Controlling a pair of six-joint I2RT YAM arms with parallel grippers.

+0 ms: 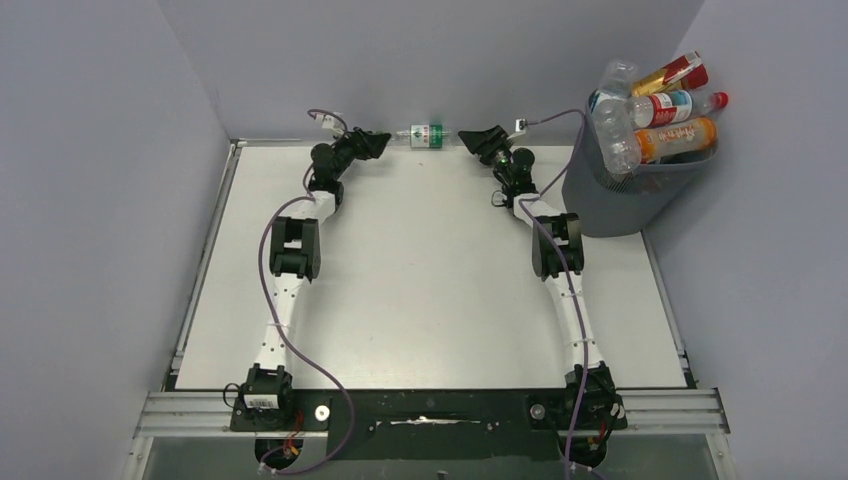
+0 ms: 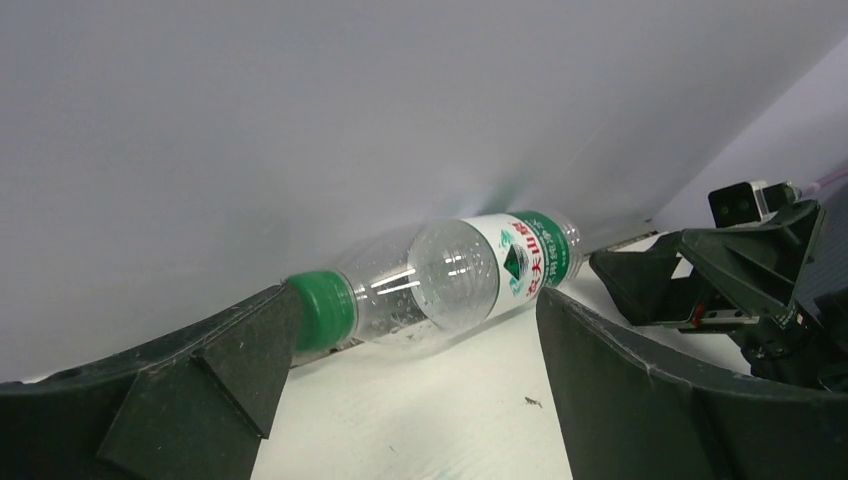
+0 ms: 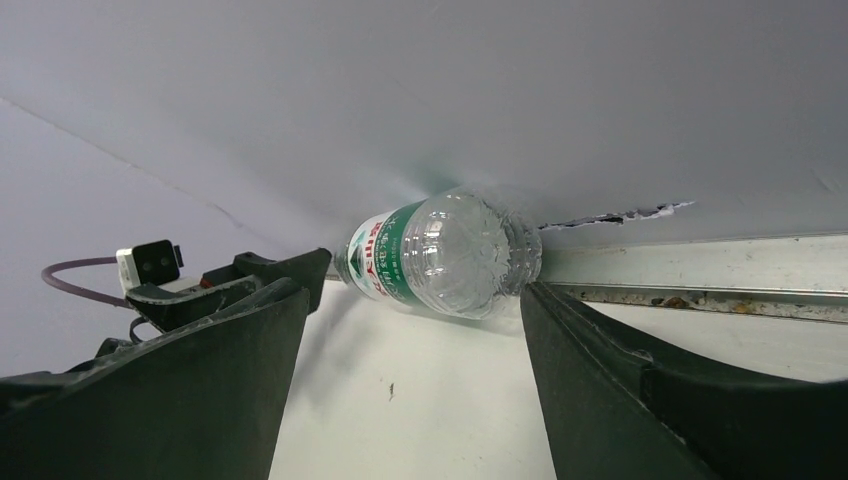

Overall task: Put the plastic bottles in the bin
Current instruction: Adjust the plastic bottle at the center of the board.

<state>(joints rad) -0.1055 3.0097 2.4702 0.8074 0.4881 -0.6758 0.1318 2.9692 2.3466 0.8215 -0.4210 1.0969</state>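
Spread at either end of green-labelled bottle [image 1: 427, 134], top centre: left pincer [image 1: 388, 142], right pincer [image 1: 464, 136]. Upper right, bin [image 1: 610, 207] heaped with bottles [image 1: 665, 106], lower ones hidden.

In the top external view you are looking down from above and behind both arm bases, taking in the whole counter [image 1: 420, 270] from far off. Each wrist camera is sitting low and close, peering between its own fingers toward the back wall [image 2: 400, 100]: the one on the left claw [image 2: 417, 330] is facing rightward, the one on the right claw [image 3: 425, 290] leftward. All 3 views are sharing the green-labelled bottle [image 1: 426, 134], and each wrist view is catching the opposite claw.
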